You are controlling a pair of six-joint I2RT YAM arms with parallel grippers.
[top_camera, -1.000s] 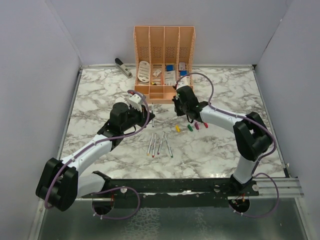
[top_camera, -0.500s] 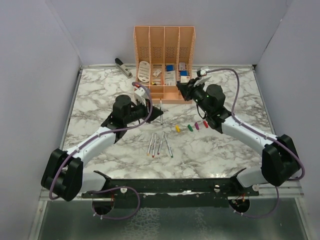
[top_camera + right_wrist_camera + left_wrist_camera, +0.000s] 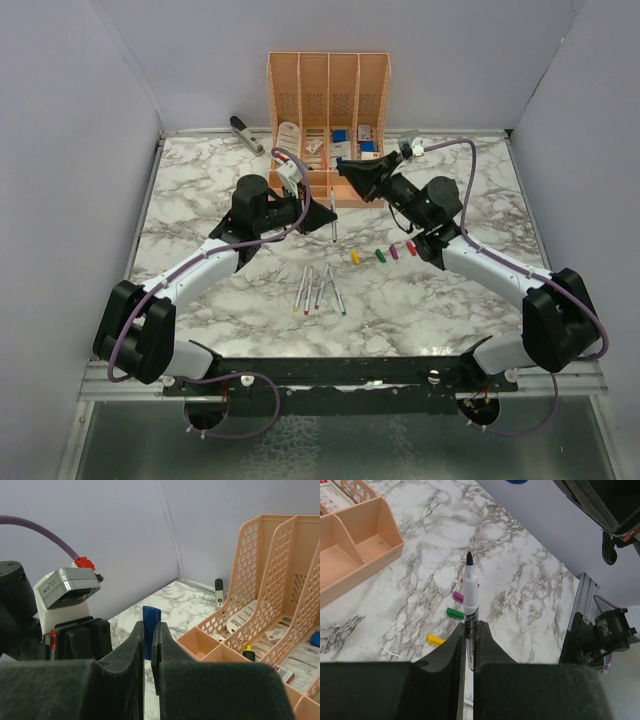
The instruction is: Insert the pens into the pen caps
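**Left tool** (image 3: 468, 630): clamping the lower barrel of one pen (image 3: 471, 592), which is hanging raised over the worktop (image 3: 520, 580).

**Right tool** (image 3: 148, 627): pinching the blue cap (image 3: 151, 614), which is sitting raised near the organiser (image 3: 250, 580).

**Risk:** each piece is sitting in a thin grip, so an off-line meeting is likely tipping the cap askew or sliding the pen back through the fingers (image 3: 445, 655). The cap's open end is not showing, so a wrong-way approach is possible.

**Orientation:** the pen's long axis is running out from between the fingers, dark tip leading away from the tool.

**Remainder:** four pens (image 3: 302, 288) and the yellow, green, purple and red caps (image 3: 380, 255) are lying on the worktop.
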